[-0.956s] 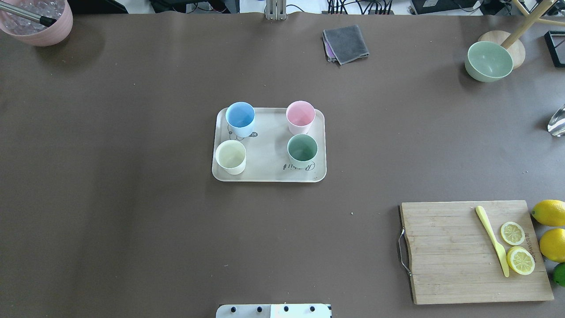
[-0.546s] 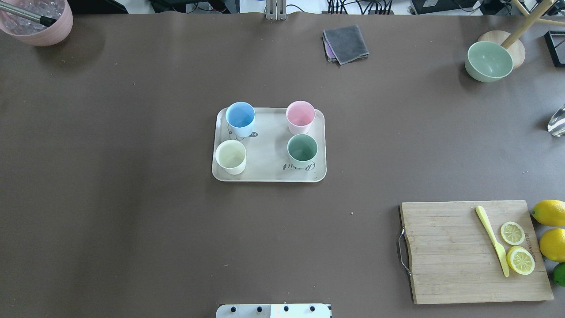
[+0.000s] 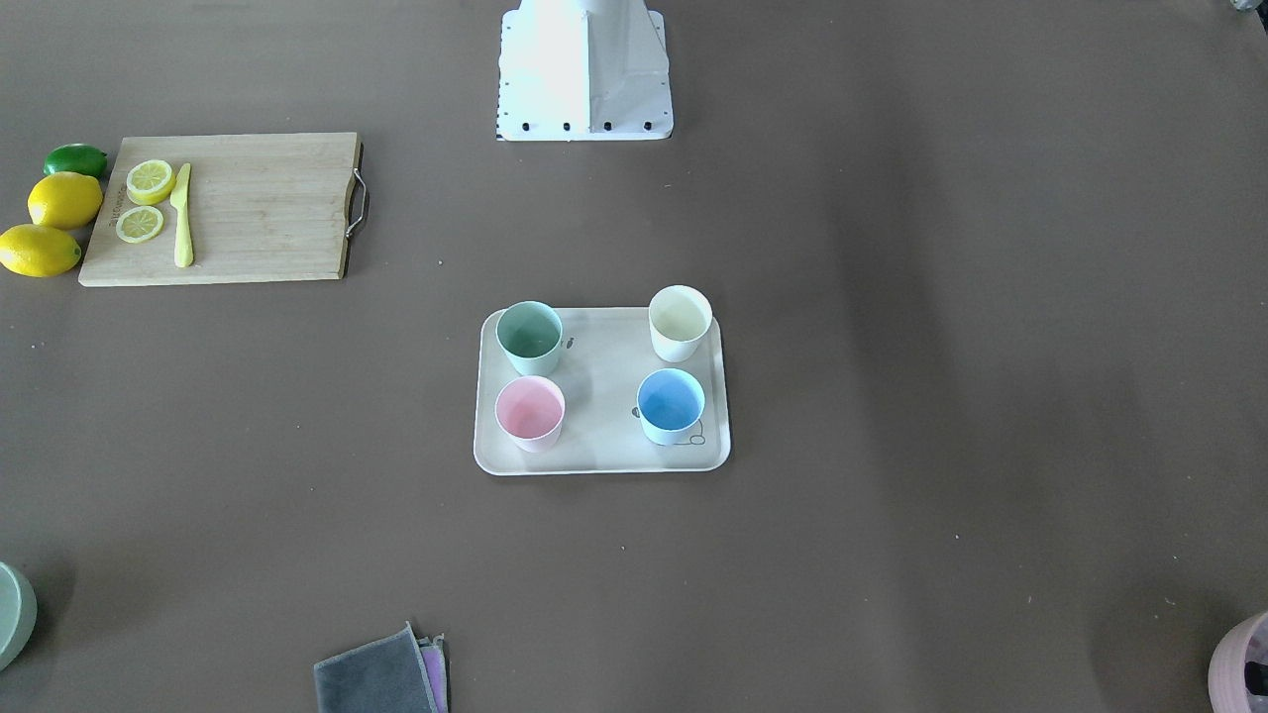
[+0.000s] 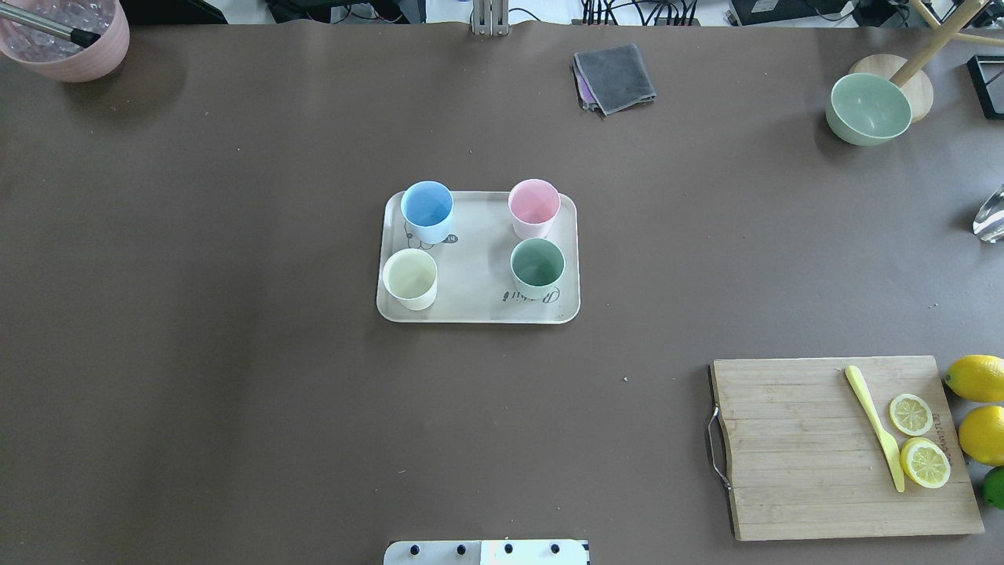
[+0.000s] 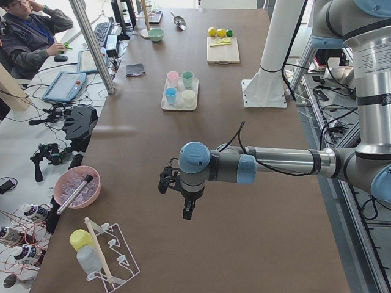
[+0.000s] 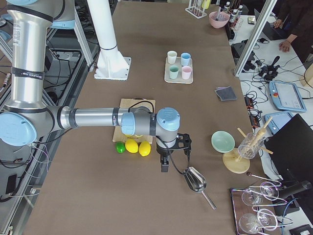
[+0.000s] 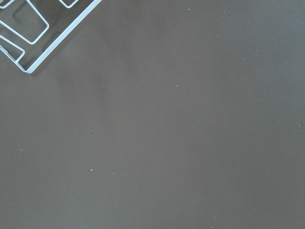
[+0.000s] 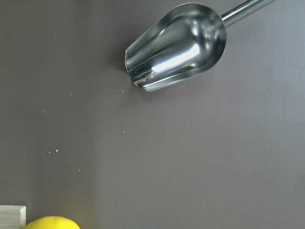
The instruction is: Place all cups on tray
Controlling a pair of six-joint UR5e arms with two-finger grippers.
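Note:
All four cups stand upright on the beige tray at the table's middle: light blue and pink at its far side, cream-white and mint green at its near side. The front view shows the same tray and cups. My left gripper shows only in the exterior left view, far from the tray at the table's left end; I cannot tell whether it is open. My right gripper shows only in the exterior right view, near the lemons; I cannot tell its state.
A wooden cutting board with lemon slices and a yellow knife lies near right, with lemons beside it. A grey cloth, a green bowl and a mauve pot stand along the far edge. A metal scoop lies under my right wrist.

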